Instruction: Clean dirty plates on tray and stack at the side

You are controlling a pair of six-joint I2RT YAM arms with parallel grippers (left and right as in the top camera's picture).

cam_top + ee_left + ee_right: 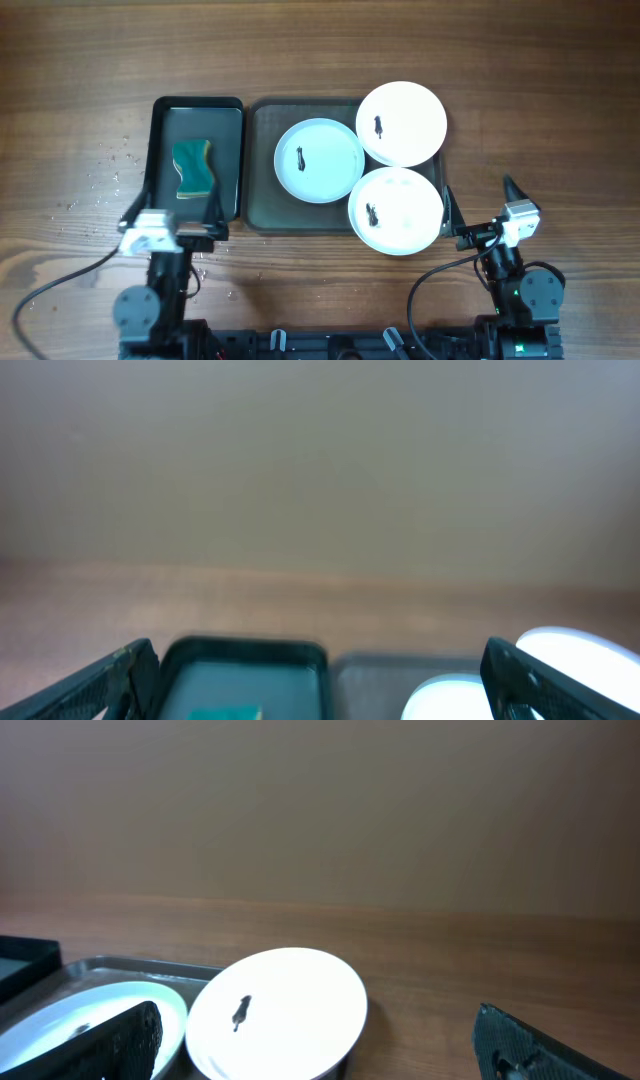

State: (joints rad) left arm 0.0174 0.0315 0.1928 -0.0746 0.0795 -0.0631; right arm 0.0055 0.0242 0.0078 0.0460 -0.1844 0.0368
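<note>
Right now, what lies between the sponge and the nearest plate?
Overhead view: just the black tray rim and a bare strip of the grey-green tray.

L gripper (175,212): two blk L fingers (105,682), matte, grainy surface, tapering to the tips. Right behind sits a white boxy L cam block (148,233) on a blk crossbar. Further back is the blk arm w/ a round grey-blk L motor (137,308). Thin blk L cable (60,275) loops off from behind the block.

R gripper (480,197): same blk pointed R fingers (525,1045), w/ white R cam block (520,220) behind. Back of that is a round dark R motor (540,292) w/ a tiny green LED (516,295) beside it. Blk R cable (410,305) curves back too.

Base rail (330,345) behind both is blk w/ pale clips.
</note>
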